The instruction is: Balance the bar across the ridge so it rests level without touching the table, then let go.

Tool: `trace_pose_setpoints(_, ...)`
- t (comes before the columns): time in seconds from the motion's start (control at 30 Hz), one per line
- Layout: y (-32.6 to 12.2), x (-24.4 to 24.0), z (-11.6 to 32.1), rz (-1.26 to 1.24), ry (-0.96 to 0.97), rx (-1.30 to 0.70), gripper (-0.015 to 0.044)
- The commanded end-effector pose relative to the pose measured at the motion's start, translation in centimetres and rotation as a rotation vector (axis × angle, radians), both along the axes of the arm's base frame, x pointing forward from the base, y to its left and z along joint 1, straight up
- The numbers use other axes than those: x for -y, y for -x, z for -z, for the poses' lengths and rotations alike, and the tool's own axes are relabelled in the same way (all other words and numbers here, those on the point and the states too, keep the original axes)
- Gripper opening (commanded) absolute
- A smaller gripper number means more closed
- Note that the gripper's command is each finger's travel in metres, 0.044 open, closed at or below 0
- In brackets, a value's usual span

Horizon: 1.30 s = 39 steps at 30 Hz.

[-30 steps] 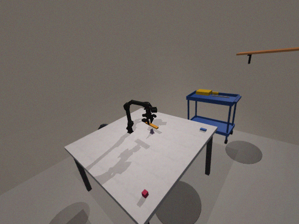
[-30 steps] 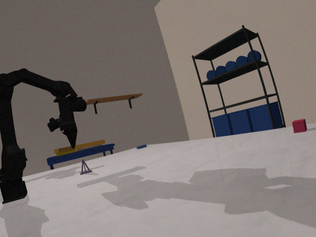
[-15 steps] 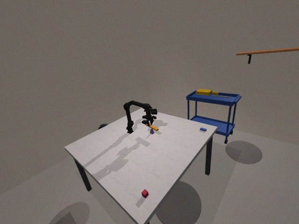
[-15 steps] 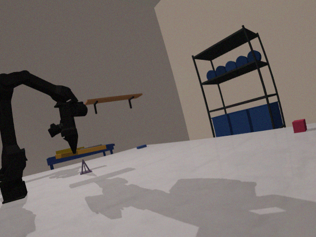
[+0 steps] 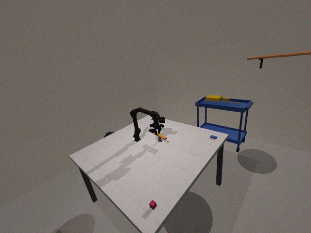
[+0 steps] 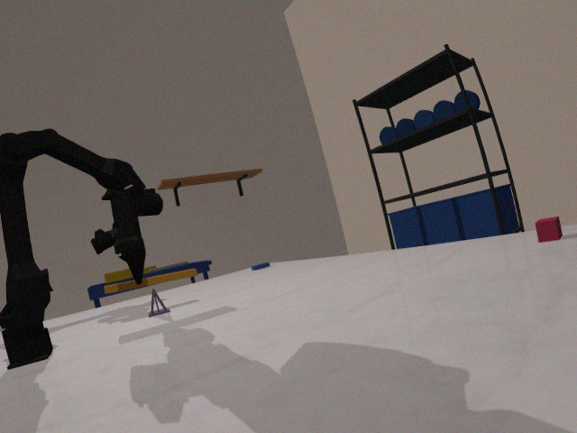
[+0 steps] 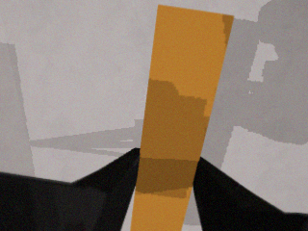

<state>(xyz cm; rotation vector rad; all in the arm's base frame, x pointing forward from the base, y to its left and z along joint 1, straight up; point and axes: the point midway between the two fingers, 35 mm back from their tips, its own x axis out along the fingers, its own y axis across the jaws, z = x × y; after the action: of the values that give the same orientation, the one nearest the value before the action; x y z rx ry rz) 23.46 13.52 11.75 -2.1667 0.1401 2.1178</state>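
Observation:
My gripper is shut on the orange bar, with a fingertip on each long side. The bar is held off the table, roughly flat, its shadow separate from it. The purple ridge, a small triangular stand, stands on the table under the bar. In the exterior view its tip shows just below the bar, a little right of the fingertips, with a slight gap between. In the wrist view the ridge is not visible, seemingly hidden under the bar.
The white table bears a small blue block towards a far corner and a red cube near another corner. A blue cart stands beyond the table.

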Motion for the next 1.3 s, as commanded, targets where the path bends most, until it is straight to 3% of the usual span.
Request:
trace_pose_setpoints(0.0, 0.02, -0.02, -0.03, -0.003, -0.003, -0.001, 0.0000)
trace_pose_setpoints(1.27, -0.01, -0.03, 0.28, -0.003, -0.003, -0.001, 0.0000)
